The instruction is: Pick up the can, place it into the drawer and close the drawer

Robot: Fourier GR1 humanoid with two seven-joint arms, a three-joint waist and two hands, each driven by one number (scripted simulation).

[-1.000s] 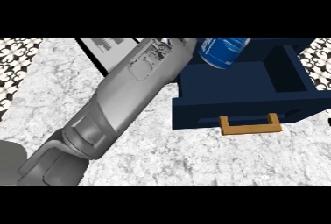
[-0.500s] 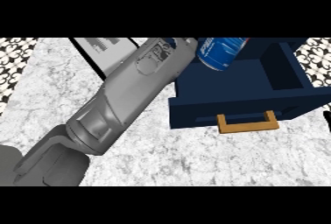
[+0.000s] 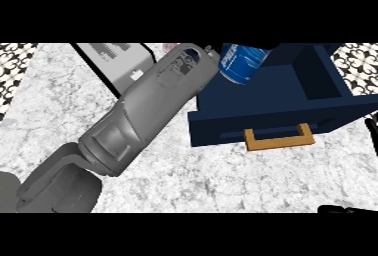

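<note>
My left forearm [image 3: 140, 120] runs up across the marbled counter [image 3: 221, 185] toward the top of the view, and the blue can [image 3: 242, 62] sits at its far end, tilted, over the back left corner of the open navy drawer [image 3: 325, 75]. My left hand is hidden past the wrist, so I cannot tell how it is set on the can; I judge that I carry it, since nothing else holds it up.

The can is above the drawer's cavity but close to the left wall. To do this step well, I want to bring it further toward the middle of the compartment, lower it until its base meets the floor, and only then let go, so it neither catches the wall nor tips over the rim.

The tan handle [image 3: 279, 138] faces me on the drawer front, free for the push that comes after. My right hand [image 3: 345, 208] barely shows at the lower right edge; its fingers I cannot make out.
</note>
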